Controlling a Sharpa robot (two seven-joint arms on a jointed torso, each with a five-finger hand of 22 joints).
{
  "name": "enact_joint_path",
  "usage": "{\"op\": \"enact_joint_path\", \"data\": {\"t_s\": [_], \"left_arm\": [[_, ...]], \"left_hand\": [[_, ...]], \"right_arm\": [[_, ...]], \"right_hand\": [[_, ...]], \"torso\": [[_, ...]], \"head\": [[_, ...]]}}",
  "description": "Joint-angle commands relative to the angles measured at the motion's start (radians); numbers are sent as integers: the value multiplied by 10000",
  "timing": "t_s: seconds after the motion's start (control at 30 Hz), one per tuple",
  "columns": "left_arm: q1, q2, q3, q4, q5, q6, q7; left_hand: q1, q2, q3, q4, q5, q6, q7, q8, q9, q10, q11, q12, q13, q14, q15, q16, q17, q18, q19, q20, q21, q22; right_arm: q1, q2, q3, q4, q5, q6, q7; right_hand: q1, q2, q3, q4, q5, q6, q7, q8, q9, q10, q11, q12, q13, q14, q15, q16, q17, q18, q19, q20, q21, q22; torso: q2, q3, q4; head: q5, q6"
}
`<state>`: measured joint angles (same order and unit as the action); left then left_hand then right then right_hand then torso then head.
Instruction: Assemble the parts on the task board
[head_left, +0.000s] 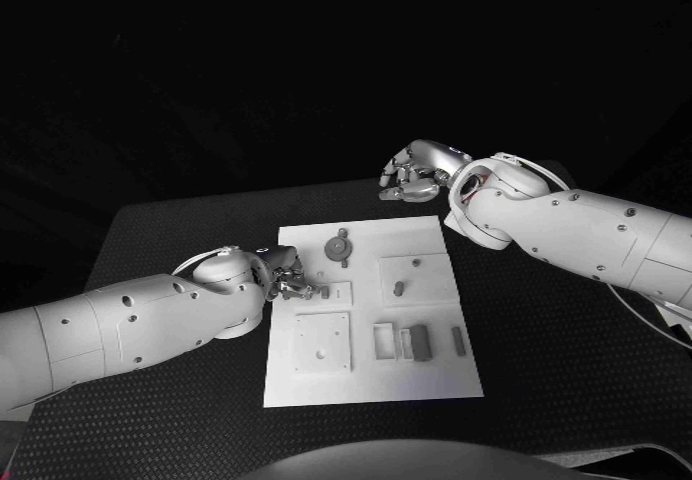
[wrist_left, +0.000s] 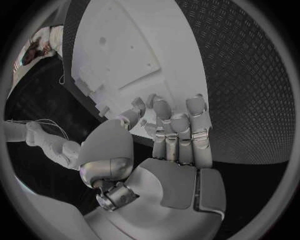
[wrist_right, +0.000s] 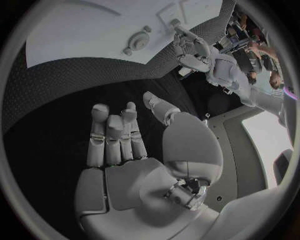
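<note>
The white task board (head_left: 433, 375) lies in the middle of the black table. On it are grey parts: a round toothed piece (head_left: 338, 247), a short peg (head_left: 398, 286), a square plate (head_left: 322, 342), a small frame (head_left: 385, 340), a block (head_left: 418, 342) and a pin (head_left: 457, 340). My left hand (head_left: 281, 278) is at the board's left edge, fingertips (wrist_left: 156, 106) drawn together over a small part (head_left: 335, 292). Whether it pinches anything is hidden. My right hand (head_left: 418, 170) hovers beyond the board's far edge, holding nothing, thumb (wrist_right: 159, 106) apart from the fingers.
Black ribbed table (head_left: 562, 330) surrounds the board on all sides. My right forearm (head_left: 577, 230) crosses above the table's back right, and my left forearm (head_left: 130, 325) lies over its left side. The board (wrist_right: 81, 35) and my left hand (wrist_right: 190, 47) also appear in the right wrist view.
</note>
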<state>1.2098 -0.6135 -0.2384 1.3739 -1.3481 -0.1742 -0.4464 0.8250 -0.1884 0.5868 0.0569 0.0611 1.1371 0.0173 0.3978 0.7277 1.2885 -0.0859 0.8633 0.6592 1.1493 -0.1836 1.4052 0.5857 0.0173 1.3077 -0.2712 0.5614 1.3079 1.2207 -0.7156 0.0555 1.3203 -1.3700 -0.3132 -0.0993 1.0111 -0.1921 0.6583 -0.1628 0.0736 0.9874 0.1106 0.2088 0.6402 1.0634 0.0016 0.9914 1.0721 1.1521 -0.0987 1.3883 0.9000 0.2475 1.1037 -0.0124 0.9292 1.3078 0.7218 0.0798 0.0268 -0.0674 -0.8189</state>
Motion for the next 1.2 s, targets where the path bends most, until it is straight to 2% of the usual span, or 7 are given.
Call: {"op": "enact_joint_path", "data": {"t_s": [0.03,0.3,0.77,0.93,1.1,1.13,1.2], "left_arm": [[-1,-18,3,14,-39,-86,113],[-1,-105,3,18,-32,-42,102],[0,-289,9,37,307,-335,261],[5,-402,27,114,1000,-596,485],[16,-509,114,224,1663,-1166,711],[16,-503,269,187,1845,-1326,803],[17,-517,436,168,2143,-1502,986]], "left_hand": [[10,-134,-9,112,-42,-6,32,-50,16,41,-23,-67,15,-3,-54,57,15,210,-17,-56,8,179],[34,-444,-40,486,-103,-12,33,-49,50,44,-22,-70,39,-8,-53,71,26,220,-9,-55,18,180],[193,-389,-110,630,-105,-58,44,-59,81,21,-13,-87,55,-35,-49,65,29,225,-28,-48,21,183],[98,-735,-207,896,-127,-201,92,-135,73,-29,29,-121,58,-84,-19,29,16,221,-64,-35,-12,163],[-9,-806,-282,1336,-125,-552,218,-320,34,-220,146,-281,10,-250,81,-136,-56,206,-234,12,-149,115],[16,-799,-292,1395,-124,-585,239,-334,37,-264,169,-325,-7,-285,106,-180,-77,201,-279,31,-188,100],[161,-767,-336,1486,-114,-751,317,-404,37,-460,254,-492,-73,-441,184,-342,-151,173,-469,102,-343,46]], "right_arm": [[-2,12,6,-3,-3,90,50],[-2,7,6,3,-3,89,50],[-3,14,6,-10,-3,73,58],[-3,6,6,-24,-3,67,54],[-3,8,6,-39,-3,55,59],[-3,2,5,-47,-1,55,61],[-3,1,5,-55,7,52,67]], "right_hand": [[-39,81,10,73,19,-5,65,2,-16,10,43,56,-16,2,-9,-23,-13,143,41,-37,-34,150],[-39,81,9,73,19,-5,65,2,-16,10,43,56,-17,3,-8,-23,-14,143,41,-37,-34,150],[-39,83,9,74,19,-6,65,2,-17,11,43,57,-18,4,-8,-22,-14,143,42,-37,-34,150],[-39,82,9,74,19,-7,66,2,-17,12,43,57,-18,4,-8,-22,-14,143,42,-37,-34,150],[-40,81,8,74,19,-9,66,1,-17,12,44,58,-18,4,-8,-22,-15,143,43,-37,-34,150],[-40,80,8,74,19,-9,66,1,-17,12,44,58,-18,4,-8,-22,-15,143,43,-37,-34,150],[-40,79,8,74,18,-12,67,-1,-18,12,44,58,-18,5,-8,-22,-15,143,43,-37,-34,150]], "torso": [[-3,6,-6],[1,3,3],[-2,-2,3],[-6,-2,3],[-12,0,-1],[-9,-1,-2],[-3,-2,1]], "head": [[15,-3],[7,-10],[3,7],[-6,33],[-10,71],[-16,84],[-27,112]]}}
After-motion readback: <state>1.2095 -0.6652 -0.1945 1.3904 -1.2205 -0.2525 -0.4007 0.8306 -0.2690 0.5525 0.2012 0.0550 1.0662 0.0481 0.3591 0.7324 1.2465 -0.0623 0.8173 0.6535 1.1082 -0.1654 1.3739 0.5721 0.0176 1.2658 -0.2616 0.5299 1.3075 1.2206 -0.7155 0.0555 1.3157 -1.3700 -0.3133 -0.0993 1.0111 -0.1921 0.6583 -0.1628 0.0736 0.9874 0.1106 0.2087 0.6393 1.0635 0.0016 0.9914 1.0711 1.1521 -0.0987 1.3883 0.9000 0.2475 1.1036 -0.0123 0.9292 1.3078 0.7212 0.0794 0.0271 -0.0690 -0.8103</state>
